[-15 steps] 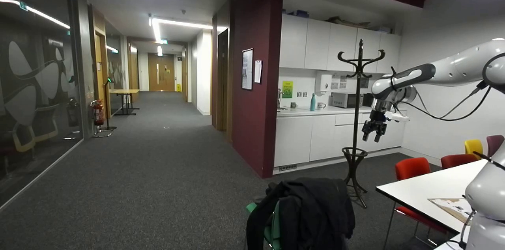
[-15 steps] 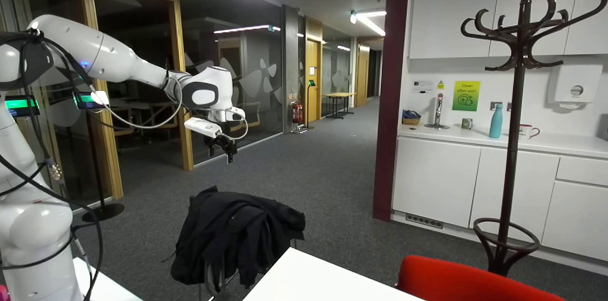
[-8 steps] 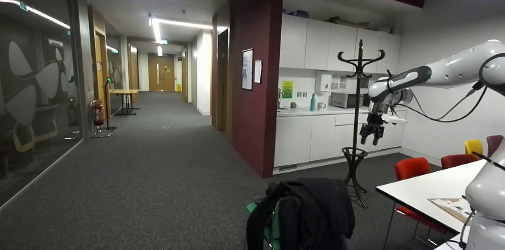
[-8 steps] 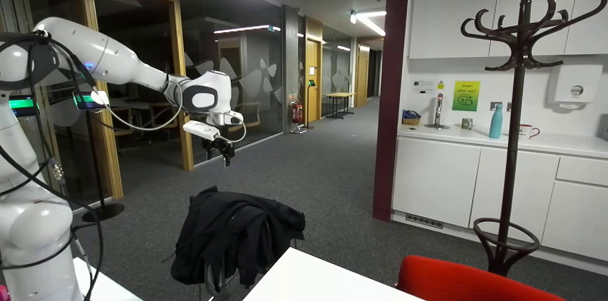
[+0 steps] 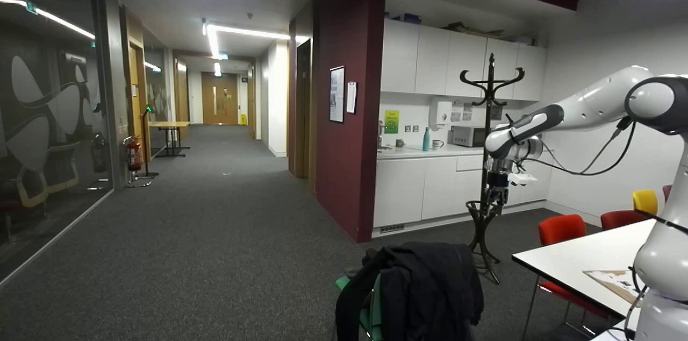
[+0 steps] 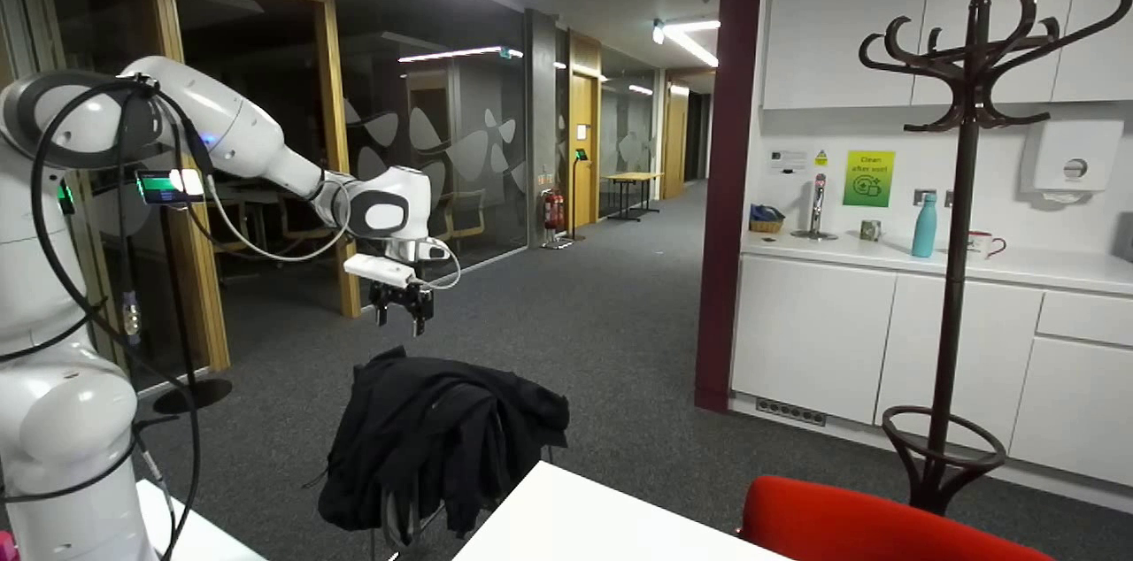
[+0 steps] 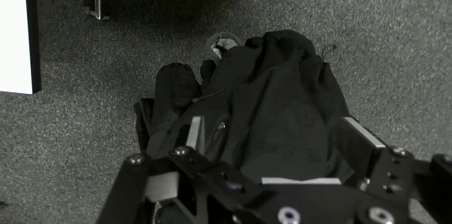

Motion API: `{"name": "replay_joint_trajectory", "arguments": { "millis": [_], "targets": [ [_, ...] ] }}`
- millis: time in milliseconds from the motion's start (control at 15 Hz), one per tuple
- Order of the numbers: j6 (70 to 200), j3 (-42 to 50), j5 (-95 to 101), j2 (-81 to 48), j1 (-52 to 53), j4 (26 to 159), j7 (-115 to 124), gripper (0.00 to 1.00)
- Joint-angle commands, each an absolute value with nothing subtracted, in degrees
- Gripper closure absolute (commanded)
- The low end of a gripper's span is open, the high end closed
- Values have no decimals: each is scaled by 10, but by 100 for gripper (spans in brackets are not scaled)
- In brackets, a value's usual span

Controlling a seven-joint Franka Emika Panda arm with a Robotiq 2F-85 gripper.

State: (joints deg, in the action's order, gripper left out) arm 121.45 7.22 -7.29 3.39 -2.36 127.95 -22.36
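The gripper point(image 7: 279, 131) points down with its fingers spread wide, hanging over a jacket point(image 6: 443, 428) and apart from it: carpet point(image 7: 88, 128) shows between the fingertips and the jacket in an exterior view. In the wrist view the jacket's long axis runs roughly parallel to the nearest edge of the table point(image 7: 14, 33), with a strip of carpet between. Its folds mostly follow that line; a short zip point(image 7: 210, 94) slants across one side. Which end is the collar cannot be told; the gripper covers part of the jacket. The jacket is draped over a green chair point(image 5: 375, 313), near the table's corner, its sides hanging down. A red chair point(image 6: 867, 526) stands at the table's side, and a board point(image 5: 617, 290) lies on the table. Beyond the table rises a coat stand point(image 6: 954, 269); farther from the table, a counter point(image 6: 876, 253) carries a basket point(image 6: 763, 226) with something blue point(image 6: 768, 211) in it, a bottle point(image 6: 924, 226), a mug point(image 6: 979, 244) and a small cup point(image 6: 870, 230). What the bottle, mug and cup contain is hidden.
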Motion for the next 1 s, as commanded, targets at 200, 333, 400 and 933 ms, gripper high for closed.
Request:
{"name": "replay_joint_trajectory", "arguments": {
  "millis": [200, 333, 400, 933],
  "targets": [
    [1229, 42, -93, -64, -27, 1231, -241, 0],
    [1234, 37, -78, -48, -30, 1252, -233, 0],
    [1234, 36, -79, -58, -31, 1246, -233, 0],
    [1370, 41, 67, -68, -20, 1244, -129, 0]
  ]
}}
